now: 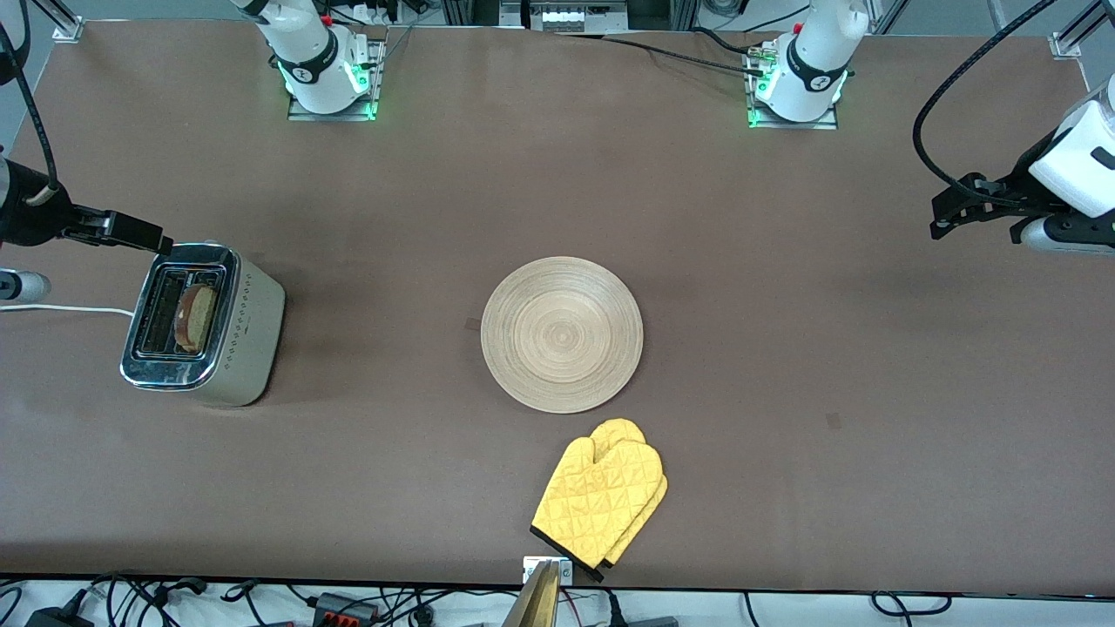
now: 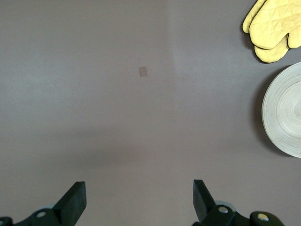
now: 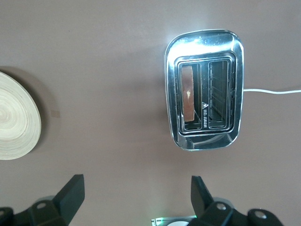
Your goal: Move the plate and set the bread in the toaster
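The round light-wood plate (image 1: 562, 333) lies empty at the middle of the table; its rim also shows in both wrist views (image 2: 284, 110) (image 3: 16, 117). The silver toaster (image 1: 205, 324) (image 3: 204, 89) stands toward the right arm's end. The bread (image 1: 197, 318) (image 3: 188, 96) stands upright in one of its slots; the other slot is empty. My right gripper (image 1: 148, 237) (image 3: 136, 197) hovers open over the table just by the toaster, holding nothing. My left gripper (image 1: 939, 218) (image 2: 138, 200) hangs open over bare table at the left arm's end, also holding nothing.
A yellow oven mitt (image 1: 601, 501) (image 2: 273, 28) lies nearer the front camera than the plate, close to the table's edge. The toaster's white cord (image 1: 61, 309) (image 3: 273, 91) runs off toward the right arm's end.
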`<state>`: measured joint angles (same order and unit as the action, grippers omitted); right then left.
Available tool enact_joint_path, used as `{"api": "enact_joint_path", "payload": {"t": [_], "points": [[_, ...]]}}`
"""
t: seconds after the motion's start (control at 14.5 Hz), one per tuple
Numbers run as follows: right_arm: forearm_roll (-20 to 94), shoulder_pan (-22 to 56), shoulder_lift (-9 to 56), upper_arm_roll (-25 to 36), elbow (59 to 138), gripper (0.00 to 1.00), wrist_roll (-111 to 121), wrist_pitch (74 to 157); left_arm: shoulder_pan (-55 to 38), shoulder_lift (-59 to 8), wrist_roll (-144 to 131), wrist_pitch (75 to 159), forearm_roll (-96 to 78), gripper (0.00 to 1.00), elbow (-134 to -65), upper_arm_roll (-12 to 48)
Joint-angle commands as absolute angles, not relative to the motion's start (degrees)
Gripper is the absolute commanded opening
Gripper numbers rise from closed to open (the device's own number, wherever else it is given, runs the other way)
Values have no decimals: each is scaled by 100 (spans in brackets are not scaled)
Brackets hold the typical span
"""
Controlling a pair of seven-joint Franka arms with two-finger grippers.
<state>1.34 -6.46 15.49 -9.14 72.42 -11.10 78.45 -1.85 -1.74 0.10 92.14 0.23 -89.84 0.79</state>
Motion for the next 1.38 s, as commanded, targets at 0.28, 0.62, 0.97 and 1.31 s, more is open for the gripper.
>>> {"api": "enact_joint_path", "payload": {"t": [0.28,0.62,0.97,1.31], "points": [[62,-729,969,-1011,8048,100,-1248,7865,-185,-237,-53,9088,141,100,-8815,88],[-314,-545,546,-940,8882,100,-1231,9284,-185,-237,-53,9088,141,100,-8815,79],[-343,-545,483,-826,9193,100,-1160,9589,-193,-237,-53,9088,141,100,-8815,88],[-360,-457,527,-870,9026,100,-1204,9255,-193,-237,-53,9088,141,100,-8815,88]]}}
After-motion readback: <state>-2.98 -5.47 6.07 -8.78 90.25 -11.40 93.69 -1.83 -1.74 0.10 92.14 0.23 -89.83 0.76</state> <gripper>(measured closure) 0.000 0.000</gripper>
